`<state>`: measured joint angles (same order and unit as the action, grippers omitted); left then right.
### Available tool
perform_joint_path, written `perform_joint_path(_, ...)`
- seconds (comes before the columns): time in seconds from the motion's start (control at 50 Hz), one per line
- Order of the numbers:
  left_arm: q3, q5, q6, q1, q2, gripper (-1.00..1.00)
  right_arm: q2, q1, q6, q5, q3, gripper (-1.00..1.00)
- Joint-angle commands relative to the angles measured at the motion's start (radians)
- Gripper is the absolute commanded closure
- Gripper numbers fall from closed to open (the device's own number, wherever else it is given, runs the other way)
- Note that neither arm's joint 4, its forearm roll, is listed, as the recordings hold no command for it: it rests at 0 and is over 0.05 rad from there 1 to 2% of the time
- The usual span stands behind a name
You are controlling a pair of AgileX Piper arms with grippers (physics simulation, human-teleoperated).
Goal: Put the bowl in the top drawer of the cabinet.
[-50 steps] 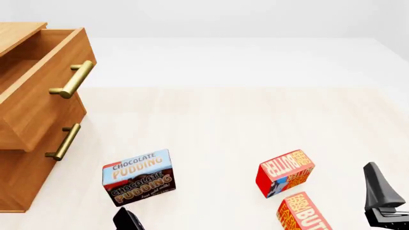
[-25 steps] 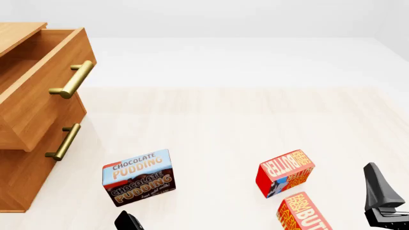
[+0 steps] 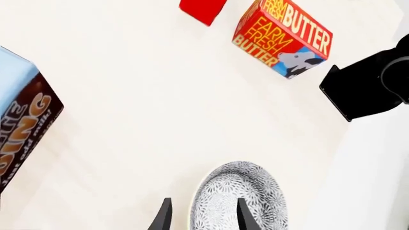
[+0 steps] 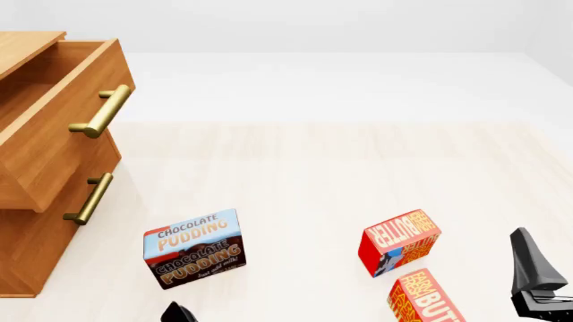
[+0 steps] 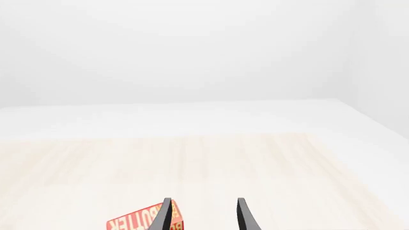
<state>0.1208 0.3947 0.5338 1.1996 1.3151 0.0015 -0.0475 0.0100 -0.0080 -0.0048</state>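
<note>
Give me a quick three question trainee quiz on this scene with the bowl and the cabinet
1. True or false: the top drawer of the cabinet is pulled out.
2. Which end effector has the bowl at its fingertips? A) left B) right
3. Fill in: the word PUDDING is printed on the ____ box.

Key: 1 true. 2 A, the left end effector is open, one finger over the bowl. 3 chocolate pudding.

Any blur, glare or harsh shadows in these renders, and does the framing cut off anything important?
All three views are sharp, evenly lit, glare-free, with faint shadows. Front view: the bowl is out of frame, the cabinet cropped at the left edge. Left wrist view: the bowl and pudding box are cut by the frame edges. Right wrist view: mostly pale background.
</note>
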Motion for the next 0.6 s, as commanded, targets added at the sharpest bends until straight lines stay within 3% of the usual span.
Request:
perform_joint_path(0.02,-0.025,0.121,0.037,0.011,0.093,-1.0,0.0,-0.007,-0.001,0.001,0.0,-1.0)
perform_joint_path(0.3,-0.029,0.107,0.029,0.0,0.062,-1.0,0.0,-0.005,-0.001,0.0,0.0,-1.0)
perform_joint_path(0.32,-0.029,0.104,0.026,-0.003,0.061,1.0,0.0,-0.005,-0.001,0.0,0.0,-1.0)
perform_joint_path(0.6,-0.036,0.095,0.016,-0.016,0.036,1.0,0.0,-0.002,-0.001,-0.002,0.0,-1.0)
